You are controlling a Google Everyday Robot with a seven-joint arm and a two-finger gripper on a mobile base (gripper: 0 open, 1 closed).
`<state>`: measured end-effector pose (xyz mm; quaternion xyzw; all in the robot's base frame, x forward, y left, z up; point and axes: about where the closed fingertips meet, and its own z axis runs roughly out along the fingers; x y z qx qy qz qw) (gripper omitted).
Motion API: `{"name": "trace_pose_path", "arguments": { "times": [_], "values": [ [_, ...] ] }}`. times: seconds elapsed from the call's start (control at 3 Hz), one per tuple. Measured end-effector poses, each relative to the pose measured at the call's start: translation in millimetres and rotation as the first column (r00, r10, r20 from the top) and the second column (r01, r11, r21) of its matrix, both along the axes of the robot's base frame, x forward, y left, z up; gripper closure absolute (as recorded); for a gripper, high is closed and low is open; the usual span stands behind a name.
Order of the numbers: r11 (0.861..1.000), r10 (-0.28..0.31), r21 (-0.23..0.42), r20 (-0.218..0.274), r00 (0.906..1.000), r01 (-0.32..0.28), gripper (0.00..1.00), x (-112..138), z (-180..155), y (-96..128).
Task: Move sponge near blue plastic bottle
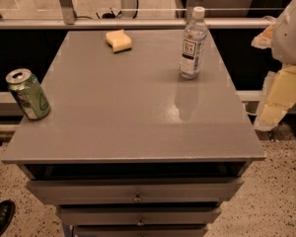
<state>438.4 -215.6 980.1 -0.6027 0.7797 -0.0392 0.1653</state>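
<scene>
The pale-yellow sponge (119, 40) lies flat on the grey table (133, 112) near its far edge, left of centre. The blue plastic bottle (193, 43), clear with a white cap and white label, stands upright near the far right corner, well to the right of the sponge. My gripper (278, 100) hangs off the table's right side, beyond the edge and near the height of the bottle's top, holding nothing that I can see. It is far from the sponge.
A green drink can (28, 94) stands upright at the table's left edge. Drawers (137, 197) run below the front edge. A metal rail (138, 22) crosses behind the table. A black shoe (0, 216) is on the floor at the bottom left.
</scene>
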Motion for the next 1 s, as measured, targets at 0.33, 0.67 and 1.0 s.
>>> {"name": "trace_pose_path", "arguments": {
  "times": [0.33, 0.67, 1.0],
  "values": [
    [1.0, 0.0, 0.001, 0.002, 1.0, 0.0, 0.0, 0.2, 0.2, 0.4],
    [1.0, 0.001, 0.012, -0.007, 1.0, -0.001, 0.0, 13.0, -11.6, 16.4],
    [0.999, 0.021, 0.049, -0.007, 0.9997, -0.021, 0.0, 34.4, -23.2, 50.9]
  ]
}}
